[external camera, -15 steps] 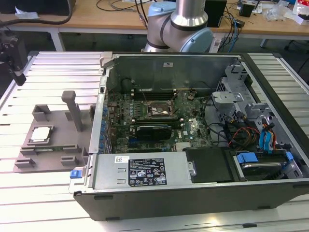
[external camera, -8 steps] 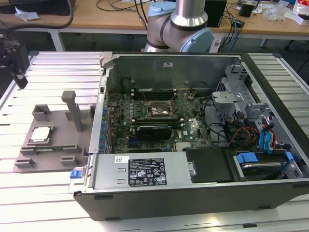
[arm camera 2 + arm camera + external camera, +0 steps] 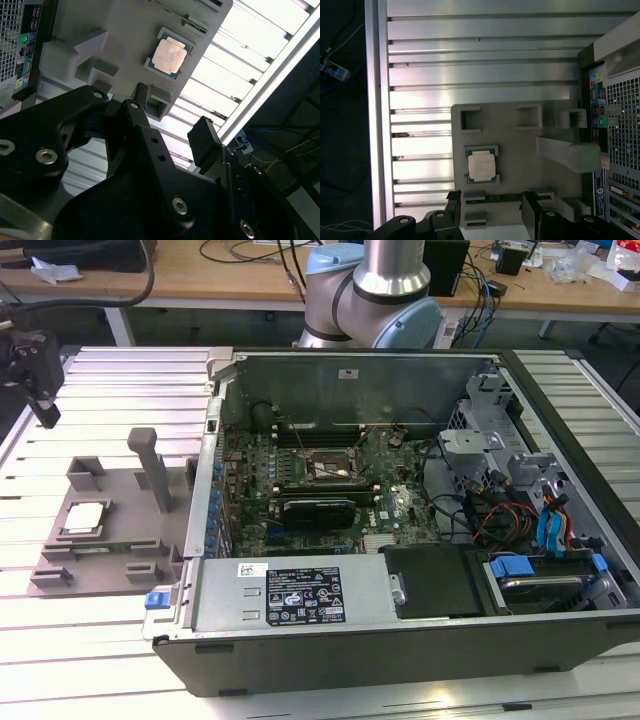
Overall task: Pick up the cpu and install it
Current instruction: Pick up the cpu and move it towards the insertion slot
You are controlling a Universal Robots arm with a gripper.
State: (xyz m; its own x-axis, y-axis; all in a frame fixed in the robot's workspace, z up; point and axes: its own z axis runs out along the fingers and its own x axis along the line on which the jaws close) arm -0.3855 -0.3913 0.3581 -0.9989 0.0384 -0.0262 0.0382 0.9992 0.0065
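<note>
Gripper (image 3: 491,198) is hanging over the slatted table (image 3: 100,380), clear of the open computer case (image 3: 400,610). Jaws are standing spread and nothing is sitting between the fingers (image 3: 455,202).

The cpu (image 3: 481,166) is lying flat in its square nest on the grey tray (image 3: 520,145), silver face up. It is sitting out ahead of the fingertips and well apart from them. It is lining up roughly with the gap, a shade nearer one finger than the other. In the second wrist view the chip (image 3: 171,55) is showing beyond both fingertips, untouched.

The tray's tall post (image 3: 150,465) is rising off to the side of one jaw, outside the gap. The socket (image 3: 333,472) inside the case is lying far from the jaws.

Risks, as I am judging them:
- The off-centre line could land one finger on the nest's raised corners rather than beside the chip.
- An uneven pinch on such a thin edge could tip the chip or let it slip.
- A sideways drift could be knocking a jaw against the post.
</note>
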